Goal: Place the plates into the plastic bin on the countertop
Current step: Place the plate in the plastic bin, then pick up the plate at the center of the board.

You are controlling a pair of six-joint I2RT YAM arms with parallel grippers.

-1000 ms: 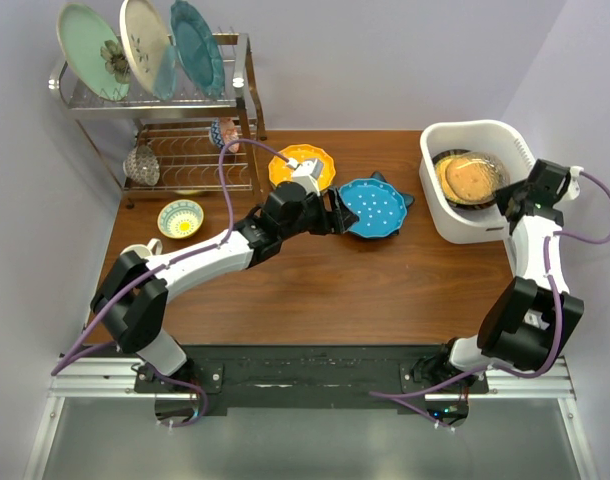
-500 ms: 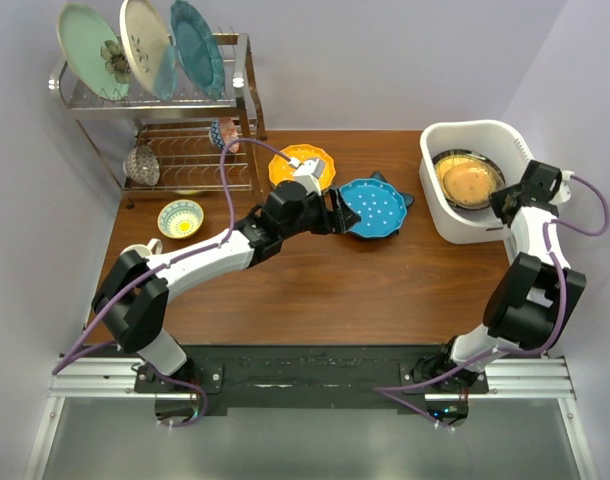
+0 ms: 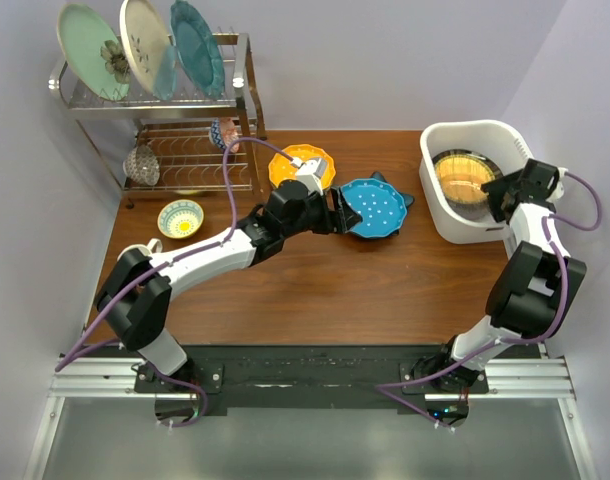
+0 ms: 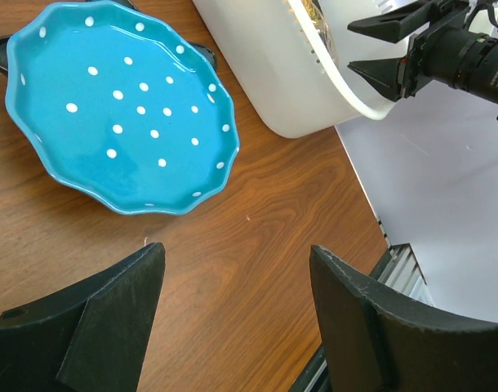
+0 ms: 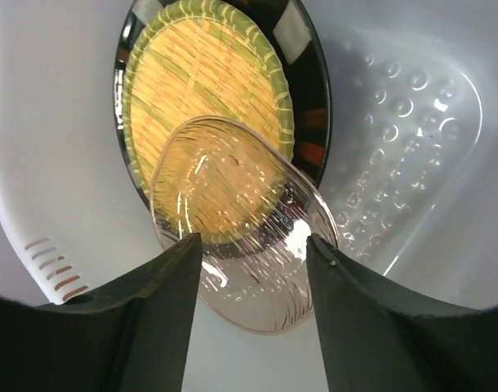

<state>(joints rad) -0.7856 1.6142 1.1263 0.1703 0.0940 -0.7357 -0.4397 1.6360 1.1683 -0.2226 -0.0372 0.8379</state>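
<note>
Got left jaws spread at mid-desk, just short of blue dotted plate (image 4: 122,106), no contact. Seeing right jaws spread too, over near-right rim of white bin (image 3: 471,128) at desk's far right corner. Inside it, clear ribbed plate (image 5: 241,212) atop yellow gridded plate (image 5: 200,73) (dark-rimmed plate (image 5: 310,106) underneath). Yellow scalloped plate (image 3: 283,172) beyond blue one.

The scene is lit brightly and evenly from above, and only soft, short shadows are cast on the worktop (image 3: 315,285). A mild sheen is seen on the blue dotted plate (image 4: 118,106). Glare is caught on the clear ribbed plate (image 5: 265,269). The fingers (image 5: 135,327) of the right claw (image 5: 251,245) are rendered dark and blurred.
</note>
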